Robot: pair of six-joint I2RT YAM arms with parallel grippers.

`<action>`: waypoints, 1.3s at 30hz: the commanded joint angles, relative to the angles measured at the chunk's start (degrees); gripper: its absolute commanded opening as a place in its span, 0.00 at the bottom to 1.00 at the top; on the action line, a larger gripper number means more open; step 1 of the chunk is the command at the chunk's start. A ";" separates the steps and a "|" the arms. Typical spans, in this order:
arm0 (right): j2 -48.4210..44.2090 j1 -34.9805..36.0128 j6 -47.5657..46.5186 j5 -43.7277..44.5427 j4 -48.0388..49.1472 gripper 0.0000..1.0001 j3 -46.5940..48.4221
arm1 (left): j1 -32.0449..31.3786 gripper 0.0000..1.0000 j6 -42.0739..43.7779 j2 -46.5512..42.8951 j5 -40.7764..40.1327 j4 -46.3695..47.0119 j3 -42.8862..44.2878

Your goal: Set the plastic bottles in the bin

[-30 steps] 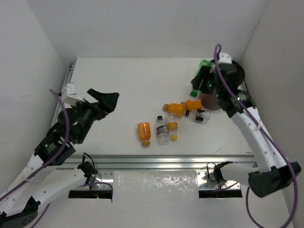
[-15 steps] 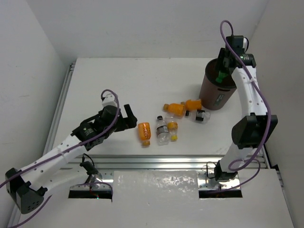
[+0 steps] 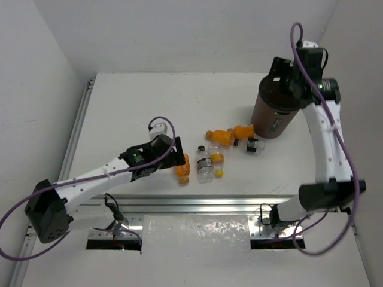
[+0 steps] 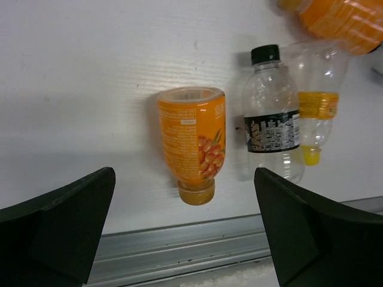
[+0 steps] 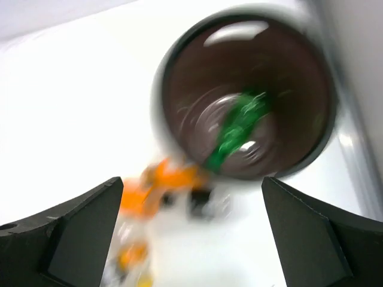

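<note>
Squat orange plastic bottle lying on white bench, framed by wide-open left fingers. Risk: off-centre pinch rolls it against clear black-capped bottle just beside. Green bottle inside dark brown bin; right fingers wide, empty.

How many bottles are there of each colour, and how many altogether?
Orange bottles: 3
Clear bottles: 3
Green bottle, already inside the bin: 1
Total: 7
</note>
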 commanded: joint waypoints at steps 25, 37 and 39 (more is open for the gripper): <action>-48.20 16.29 11.43 -51.08 28.54 0.98 -72.82 | -5.01 0.00 -10.49 21.36 -12.73 3.89 7.25; -35.21 43.45 18.03 -41.43 60.62 0.99 -75.85 | -5.63 0.00 3.49 -11.43 12.31 31.47 -6.82; -33.36 43.99 19.17 -41.51 63.54 0.99 -74.80 | -5.72 0.00 3.40 -12.75 13.98 33.49 -7.95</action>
